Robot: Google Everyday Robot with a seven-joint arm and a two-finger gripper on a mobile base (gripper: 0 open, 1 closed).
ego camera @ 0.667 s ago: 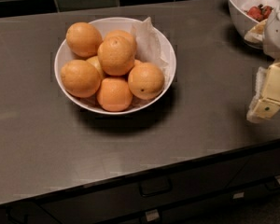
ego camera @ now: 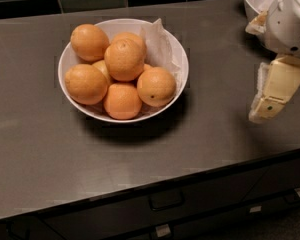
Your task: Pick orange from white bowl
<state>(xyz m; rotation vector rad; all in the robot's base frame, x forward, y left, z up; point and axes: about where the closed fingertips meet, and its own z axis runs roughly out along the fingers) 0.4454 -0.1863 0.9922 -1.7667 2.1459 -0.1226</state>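
Note:
The white bowl (ego camera: 179,59), lined with crumpled white paper, stands on the dark counter at centre-left and holds several oranges. The orange (ego camera: 156,86) with a small dark speck low on its side lies at the bowl's front right, against the rim. The other oranges are piled to its left and behind it. My gripper (ego camera: 264,110) hangs at the right edge of the view, cream-coloured and pointing down over the counter. It is well to the right of the bowl and holds nothing I can see.
A second white bowl (ego camera: 254,1) with red fruit stands at the back right, partly behind my arm (ego camera: 290,19). Black tiles line the back wall. The counter's front edge runs above dark drawers with a handle (ego camera: 166,200).
My gripper has shifted a little to the left, toward the bowl, and more of my arm shows at the upper right. The bowl and oranges have not moved.

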